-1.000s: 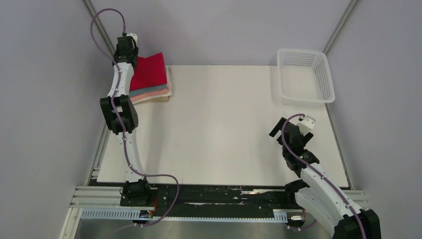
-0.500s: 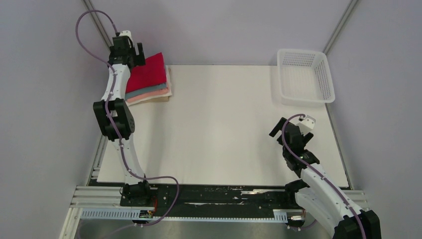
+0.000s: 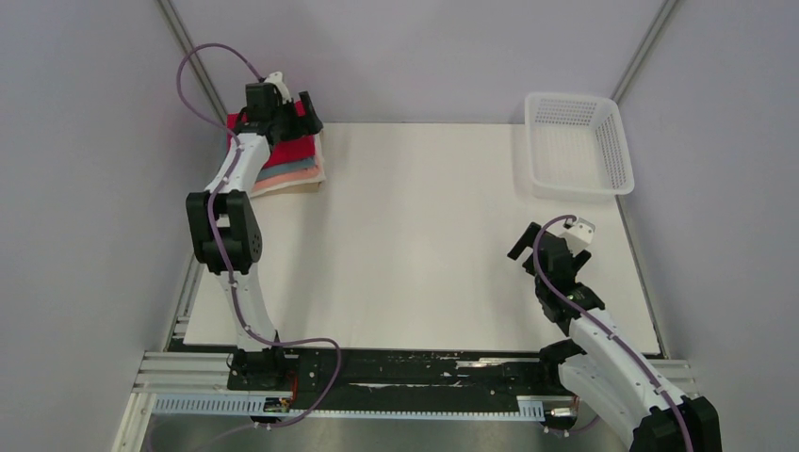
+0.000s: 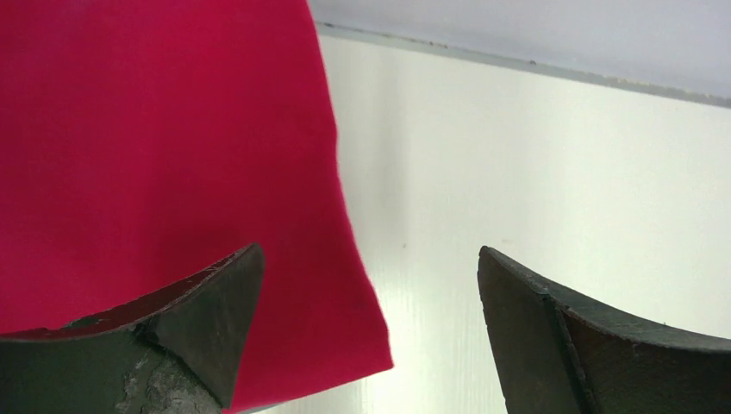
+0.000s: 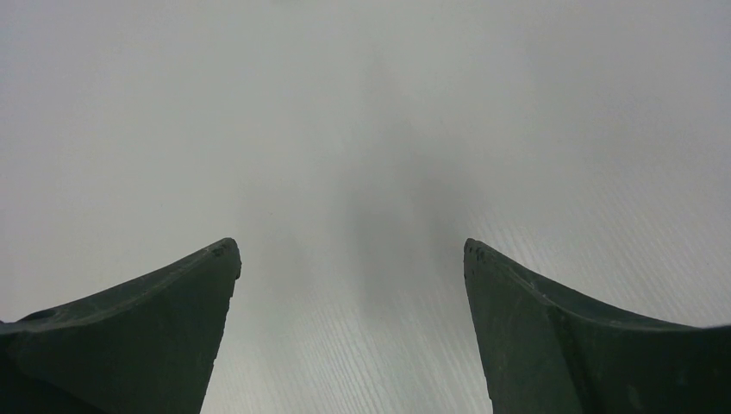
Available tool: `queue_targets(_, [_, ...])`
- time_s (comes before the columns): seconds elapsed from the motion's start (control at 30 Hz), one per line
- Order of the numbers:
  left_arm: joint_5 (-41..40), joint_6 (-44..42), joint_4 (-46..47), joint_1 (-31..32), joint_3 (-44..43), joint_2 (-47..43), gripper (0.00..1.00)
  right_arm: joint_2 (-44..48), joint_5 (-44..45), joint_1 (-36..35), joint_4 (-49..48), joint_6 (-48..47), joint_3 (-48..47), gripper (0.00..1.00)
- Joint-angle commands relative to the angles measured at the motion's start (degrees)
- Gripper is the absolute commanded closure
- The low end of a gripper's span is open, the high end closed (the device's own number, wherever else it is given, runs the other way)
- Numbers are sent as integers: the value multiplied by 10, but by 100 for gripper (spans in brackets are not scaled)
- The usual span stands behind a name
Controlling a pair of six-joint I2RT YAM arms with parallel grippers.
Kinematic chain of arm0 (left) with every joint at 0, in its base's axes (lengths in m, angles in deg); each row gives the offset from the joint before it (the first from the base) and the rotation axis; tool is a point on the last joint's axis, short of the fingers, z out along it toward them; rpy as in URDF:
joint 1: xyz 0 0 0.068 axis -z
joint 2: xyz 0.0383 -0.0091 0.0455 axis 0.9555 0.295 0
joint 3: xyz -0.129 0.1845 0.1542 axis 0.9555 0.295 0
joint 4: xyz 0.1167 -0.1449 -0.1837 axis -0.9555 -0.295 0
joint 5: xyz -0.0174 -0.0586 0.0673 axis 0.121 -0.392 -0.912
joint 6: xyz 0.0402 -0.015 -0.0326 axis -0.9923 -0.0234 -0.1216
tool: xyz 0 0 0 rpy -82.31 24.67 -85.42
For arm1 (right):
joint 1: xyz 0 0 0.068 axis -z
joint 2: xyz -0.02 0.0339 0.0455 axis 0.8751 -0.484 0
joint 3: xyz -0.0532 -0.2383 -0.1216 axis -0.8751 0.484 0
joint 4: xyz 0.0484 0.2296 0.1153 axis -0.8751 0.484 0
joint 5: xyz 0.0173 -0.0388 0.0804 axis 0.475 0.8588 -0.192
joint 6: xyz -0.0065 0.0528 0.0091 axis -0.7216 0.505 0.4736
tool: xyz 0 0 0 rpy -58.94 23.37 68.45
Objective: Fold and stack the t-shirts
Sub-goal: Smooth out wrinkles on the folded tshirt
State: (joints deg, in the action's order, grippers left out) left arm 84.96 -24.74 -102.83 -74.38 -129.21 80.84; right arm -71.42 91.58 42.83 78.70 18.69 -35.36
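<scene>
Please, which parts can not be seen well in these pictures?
- Top view: the left arm covers part of the red t-shirt.
- Left wrist view: the red t-shirt hides the folded t-shirts below it, and the frame edges cut it off.
- Right wrist view: only blurred table shows.

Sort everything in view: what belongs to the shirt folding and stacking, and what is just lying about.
Belongs to the job: red t-shirt, on top of the pile; teal, pink and cream folded shirts beneath it; left gripper, open above the pile.

Just lying about: white mesh basket at the far right corner of the table; right gripper, open over the table.
</scene>
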Motion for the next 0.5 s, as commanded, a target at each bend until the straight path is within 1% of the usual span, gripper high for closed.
queue_targets(0.0, [17, 32, 17, 13, 21, 14, 0, -3, -3, 1, -9, -8, -7, 0])
queue_targets(0.23, [6, 65, 39, 14, 72, 31, 0, -13, -8, 1, -11, -8, -7, 0])
queue_targets(0.27, [5, 66, 42, 22, 75, 33, 0, -14, -9, 1, -12, -8, -5, 0])
queue_targets(0.47, [0, 64, 35, 43, 55, 41, 0, -5, -23, 1, -12, -9, -7, 0])
